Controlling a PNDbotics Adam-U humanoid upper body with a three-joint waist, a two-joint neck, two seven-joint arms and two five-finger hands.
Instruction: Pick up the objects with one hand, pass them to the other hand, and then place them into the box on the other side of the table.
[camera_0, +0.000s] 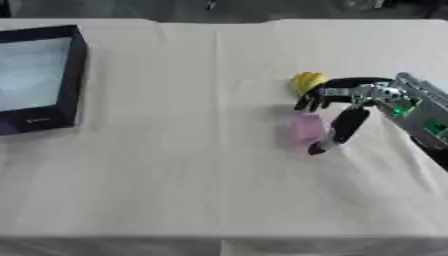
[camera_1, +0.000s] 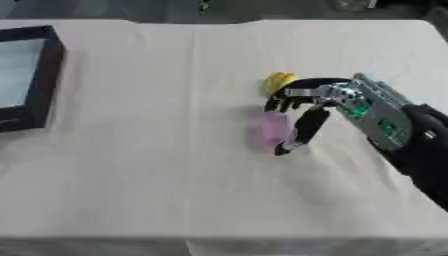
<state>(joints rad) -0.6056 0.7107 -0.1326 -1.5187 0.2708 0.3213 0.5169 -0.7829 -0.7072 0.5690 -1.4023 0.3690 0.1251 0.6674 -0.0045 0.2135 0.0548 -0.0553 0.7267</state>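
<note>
A robot's right hand (camera_1: 306, 102) reaches in from the right side over a table covered with a cream cloth (camera_0: 192, 165). Its fingers (camera_1: 282, 102) hang downward, partly curled, above the far end of a small pink object (camera_0: 306, 128), while the thumb (camera_0: 341, 129) stretches down and forward along the object's right side, its tip at or near the cloth just beside the object's near corner. The hand is spread around the pink object without being clamped on it; whether the fingers or thumb actually touch it cannot be told, and the object appears to lie flat on the cloth. The pink object is a soft-edged, roughly rectangular shape whose details are hard to make out. Just beyond the hand, touching or nearly touching the backs of the fingers, sits a small yellow rounded object (camera_0: 306, 81), partly hidden by the hand. The silver and green wrist (camera_1: 372, 112) and black forearm run off the right edge. At the far left of the table stands a shallow box (camera_0: 77, 75) with dark walls and a pale inside, cut off by the left edge, well apart from the hand and both objects. The left hand does not show in either view.
</note>
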